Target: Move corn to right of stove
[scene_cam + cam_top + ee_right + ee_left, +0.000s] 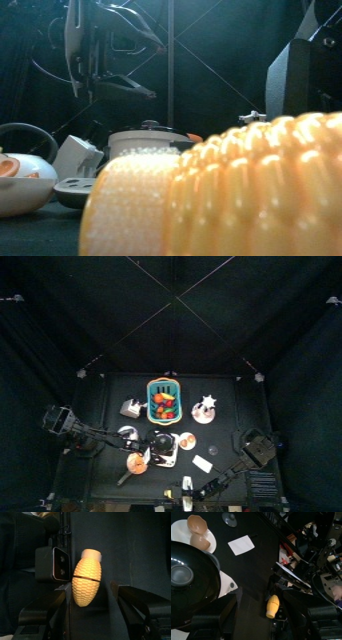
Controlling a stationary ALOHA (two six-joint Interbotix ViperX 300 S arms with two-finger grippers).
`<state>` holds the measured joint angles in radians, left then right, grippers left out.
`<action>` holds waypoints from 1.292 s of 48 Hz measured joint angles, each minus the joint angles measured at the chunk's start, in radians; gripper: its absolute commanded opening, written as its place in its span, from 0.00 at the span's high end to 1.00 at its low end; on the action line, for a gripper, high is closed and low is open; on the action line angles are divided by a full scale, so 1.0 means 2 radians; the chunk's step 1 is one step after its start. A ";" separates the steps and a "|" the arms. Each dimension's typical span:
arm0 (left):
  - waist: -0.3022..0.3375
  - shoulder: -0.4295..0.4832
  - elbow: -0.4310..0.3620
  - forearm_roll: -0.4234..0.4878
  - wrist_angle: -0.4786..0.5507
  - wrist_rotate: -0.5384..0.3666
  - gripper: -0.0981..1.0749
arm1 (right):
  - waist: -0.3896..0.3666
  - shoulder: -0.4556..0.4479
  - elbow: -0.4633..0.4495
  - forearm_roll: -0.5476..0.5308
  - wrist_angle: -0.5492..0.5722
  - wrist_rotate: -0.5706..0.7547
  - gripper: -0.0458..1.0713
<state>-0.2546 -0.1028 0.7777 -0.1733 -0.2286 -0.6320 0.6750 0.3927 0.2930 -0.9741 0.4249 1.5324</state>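
The corn [87, 577] is a small yellow ribbed toy lying at the table's front edge. It fills the front view [227, 190] and shows small in the left wrist view [272, 606]. My right gripper [89, 588] is open, with one jaw on each side of the corn's pointed end, not touching it. The stove [226, 583] is a white base under a pale pot with a black lid [188, 572], at the table's front middle in the top view [162, 444]. My left gripper [126, 436] hangs open and empty just left of the stove.
An orange-rimmed basket [163, 401] of round fruits stands behind the stove. A white plate [180, 532] with two brownish-orange eggshell halves and a white card [241, 544] lie near the pot. A white star-shaped piece [205, 406] lies right of the basket.
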 measured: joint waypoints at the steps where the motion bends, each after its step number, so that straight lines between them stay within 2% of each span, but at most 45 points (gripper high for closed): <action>1: 0.000 0.000 0.001 0.000 0.000 0.000 0.15 | 0.000 0.000 -0.001 0.000 -0.001 0.000 0.12; 14: 0.000 0.000 0.001 -0.005 0.000 0.001 0.15 | -0.005 0.000 -0.003 0.000 -0.002 0.000 0.15; 30: 0.000 0.000 0.005 -0.008 0.000 -0.001 0.15 | -0.005 0.001 -0.001 0.005 0.002 0.001 0.29; 37: 0.000 0.000 0.005 -0.012 0.000 0.001 0.15 | -0.006 -0.011 0.013 0.017 0.031 0.007 0.30; 48: 0.000 0.001 0.007 -0.013 0.000 0.000 0.15 | -0.009 -0.050 0.040 0.072 0.113 0.016 0.30; 53: 0.001 0.000 0.008 -0.017 0.000 0.001 0.15 | -0.010 -0.063 0.042 0.087 0.148 0.049 0.30; 62: 0.002 -0.002 0.008 -0.015 -0.005 0.003 0.15 | -0.009 -0.068 0.047 0.073 0.185 0.145 0.30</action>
<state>-0.2516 -0.1074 0.7931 -0.2040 -0.2393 -0.6259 0.6565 0.2562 0.3866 -0.8283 0.7946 1.8224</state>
